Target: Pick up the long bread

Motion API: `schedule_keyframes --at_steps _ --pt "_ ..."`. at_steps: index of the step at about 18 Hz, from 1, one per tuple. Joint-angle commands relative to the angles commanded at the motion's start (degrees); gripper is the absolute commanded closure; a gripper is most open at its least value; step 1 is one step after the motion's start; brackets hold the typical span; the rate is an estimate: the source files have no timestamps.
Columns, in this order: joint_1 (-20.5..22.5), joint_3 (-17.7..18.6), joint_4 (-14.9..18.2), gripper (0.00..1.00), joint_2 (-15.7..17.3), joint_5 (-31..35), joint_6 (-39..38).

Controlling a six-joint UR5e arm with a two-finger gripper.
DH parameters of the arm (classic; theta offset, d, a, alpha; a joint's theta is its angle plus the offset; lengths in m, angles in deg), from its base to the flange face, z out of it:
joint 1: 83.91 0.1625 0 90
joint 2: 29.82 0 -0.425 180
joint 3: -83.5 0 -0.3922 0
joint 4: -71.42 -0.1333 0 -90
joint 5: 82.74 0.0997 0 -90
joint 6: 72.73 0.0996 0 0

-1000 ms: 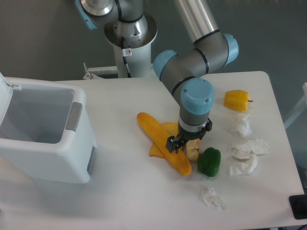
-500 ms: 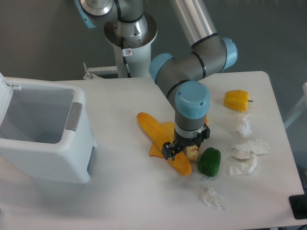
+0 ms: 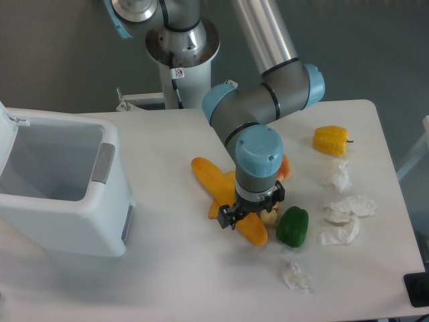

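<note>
Jaws: the black two-finger gripper (image 3: 249, 216) points straight down over the lower half of the long bread; the jaws stand wide apart and have not closed on the loaf.
Long bread: the long, smooth orange-yellow baguette-shaped toy loaf (image 3: 213, 182) lies flat on the white surface (image 3: 174, 268), slanting from upper left to lower right, its lower rounded end showing just below the gripper.
Wedge: a flat yellow-orange wedge slice (image 3: 216, 211) lies under or against the loaf's middle, on its left side.
Green pepper: a small dark green toy bell pepper (image 3: 292, 226) sits just right of the loaf's lower end.
Pale piece: a small cream-coloured item (image 3: 270, 217) rests between gripper and green pepper.
Yellow pepper: a yellow toy pepper (image 3: 331, 140) sits well apart, toward the far right.
Paper: crumpled white paper wads (image 3: 345, 206) lie along the right side.
Bin: a white open-topped plastic bin (image 3: 60, 188) stands at the left.
</note>
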Motion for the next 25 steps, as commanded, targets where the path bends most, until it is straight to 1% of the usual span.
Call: schedule_keyframes --at_steps 3,7,12,17,25 --pt "-0.9 0.0 0.1 0.00 -0.5 0.0 0.0" --pt "-0.9 0.3 -0.1 0.00 -2.6 0.4 0.1" --pt "-0.8 -1.3 -0.1 0.00 -4.5 0.3 0.6" --pt "-0.4 -2.1 0.0 0.00 -4.7 0.3 1.0" --pt "0.5 -1.9 -0.1 0.00 -5.3 0.4 2.5"
